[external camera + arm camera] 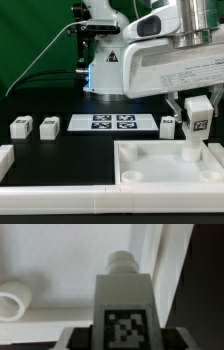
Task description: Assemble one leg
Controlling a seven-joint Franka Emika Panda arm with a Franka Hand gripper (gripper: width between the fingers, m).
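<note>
My gripper is shut on a leg, a small white post with a black-and-white tag on its squarish end. It holds the leg upright, lower end down inside the large white recessed panel, near the panel's far corner on the exterior view's right. In the wrist view the leg fills the middle between my gripper's dark fingers, and its narrow tip points at the panel floor close to the rim. I cannot tell whether the tip touches. Three more legs lie on the black table.
The marker board lies between the loose legs. A round corner socket of the panel shows in the wrist view, and two sockets show on the exterior view's left side of the panel. A white wall runs along the front and left.
</note>
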